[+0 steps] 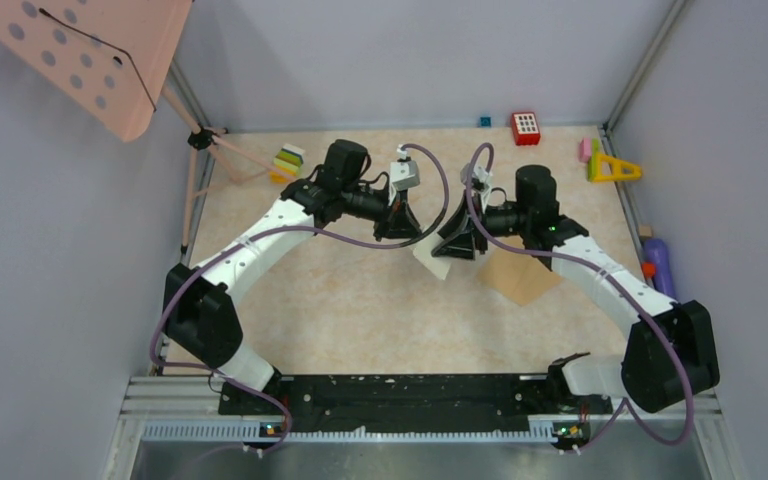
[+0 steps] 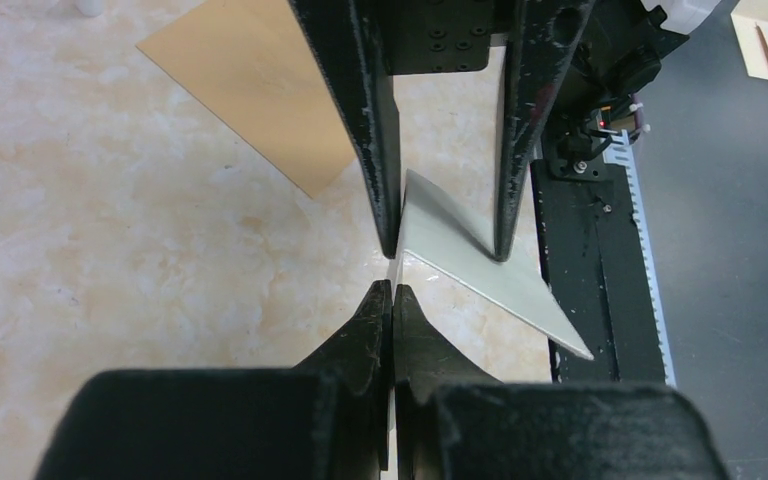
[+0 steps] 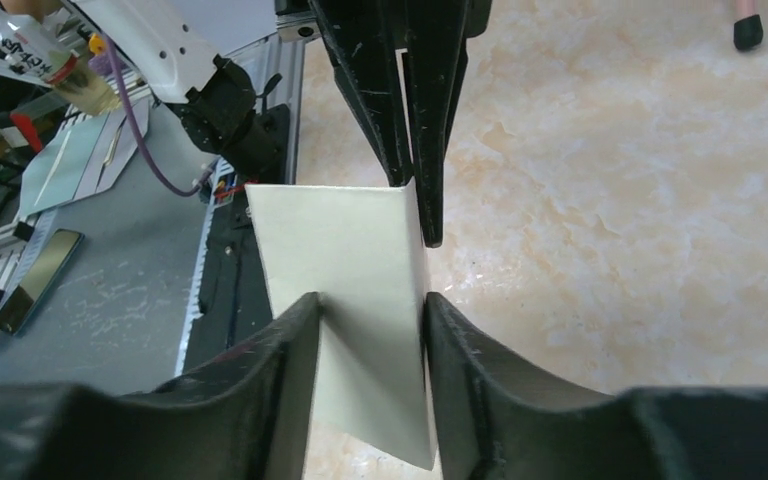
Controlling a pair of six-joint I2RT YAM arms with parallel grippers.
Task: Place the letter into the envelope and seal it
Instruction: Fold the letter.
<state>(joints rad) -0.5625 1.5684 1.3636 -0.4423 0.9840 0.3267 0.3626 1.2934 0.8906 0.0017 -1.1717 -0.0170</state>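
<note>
The pale letter (image 3: 350, 250), creased into a V, hangs above the counter (image 1: 360, 310), and the flat tan envelope (image 1: 520, 280) lies just to its right. The left pincer (image 2: 392, 290) is clamped on the letter's edge. The right pincer (image 3: 370, 300) stands apart astride the fold, perhaps touching it.

White arms (image 1: 250, 248), purple cables (image 1: 447, 190), scuffed black grippers (image 2: 392, 292).

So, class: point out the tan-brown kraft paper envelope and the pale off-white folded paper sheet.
tan-brown kraft paper envelope (image 1: 516, 281): top external view, middle of its visible face.
pale off-white folded paper sheet (image 3: 345, 250): right wrist view, its flat panel left of the fold.
</note>
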